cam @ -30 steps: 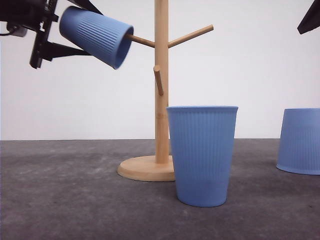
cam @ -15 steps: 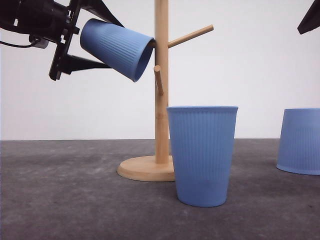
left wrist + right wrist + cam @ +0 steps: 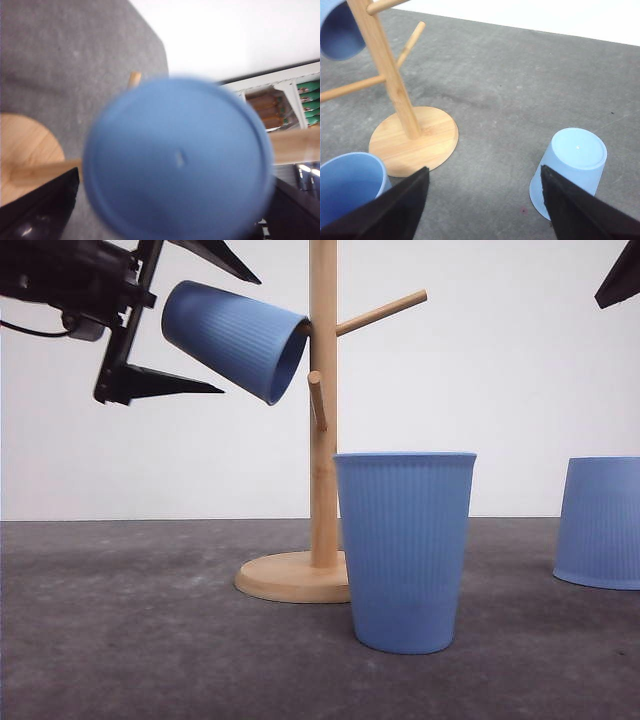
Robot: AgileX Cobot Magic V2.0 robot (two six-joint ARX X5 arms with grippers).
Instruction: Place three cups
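Left hand (image 3: 215, 315) spread wide around a hung cup, fingers clear of it.

Between those parted black fingers (image 3: 165, 383), a light-blue ribbed tapered cup (image 3: 235, 340) tilted mouth-first on an upper peg of the pale wooden peg stand (image 3: 322, 420). Nearer, on the grey desk (image 3: 130, 640), a second identical cup (image 3: 404, 550) upright just beside the stand's round base. Well to the right, a third cup (image 3: 600, 522) upside down. Right hand (image 3: 485, 207) opened wide, gripping nothing, above the desk.
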